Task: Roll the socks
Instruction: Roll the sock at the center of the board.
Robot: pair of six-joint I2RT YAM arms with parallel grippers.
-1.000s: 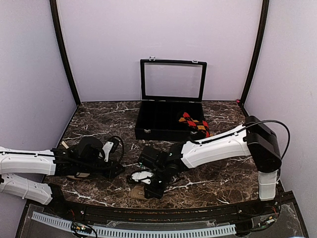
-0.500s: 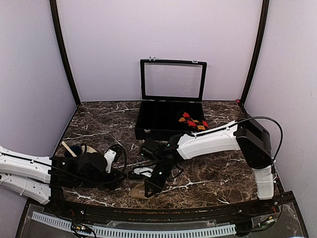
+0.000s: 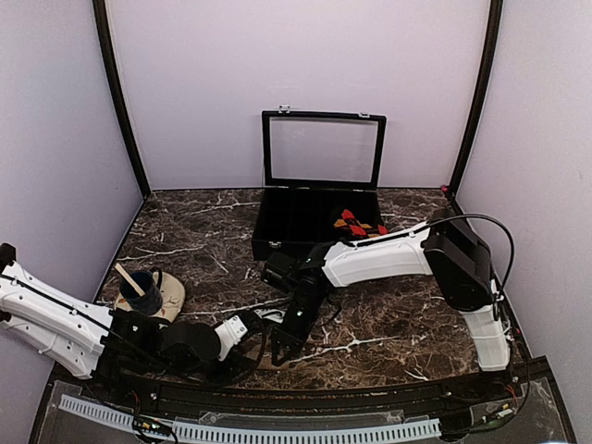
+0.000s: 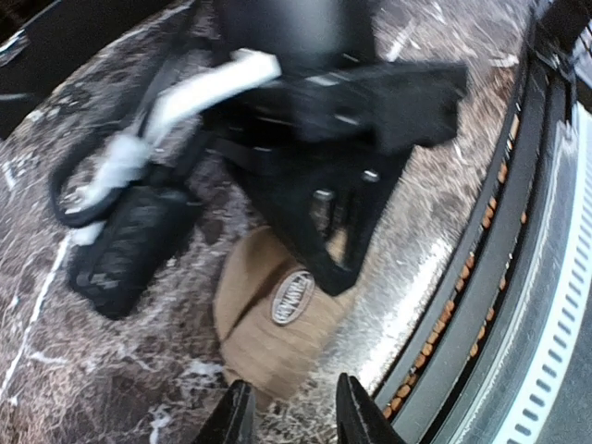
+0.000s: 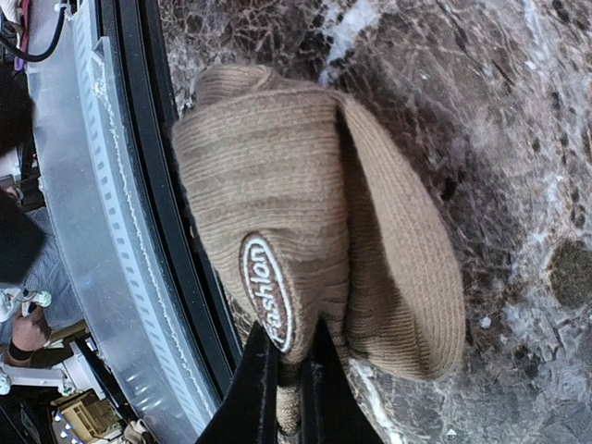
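Left arm's swung down from the left side to the near edge of the dark marble-pattern worktop over the last second, right next to the action.

The tan-brown ribbed knit sock sits at the near edge, roughly centre. It's folded over itself into a fat bundle with the oval label on top and one flap hanging loose. The right end effector is pressed together, pinching a fold just beside that label. The left end effector is spread, empty, just short of the bundle.

I'd call the roll half done: it needs tightening and tucking. The red, orange and black argyle fabric sock lies in the right side of the open black compartment case; can't tell if it's rolled.

A dark blue mug on a beige round saucer sits near the left edge, out of the way. The real hassle looks like both end effectors crowding one small bundle.
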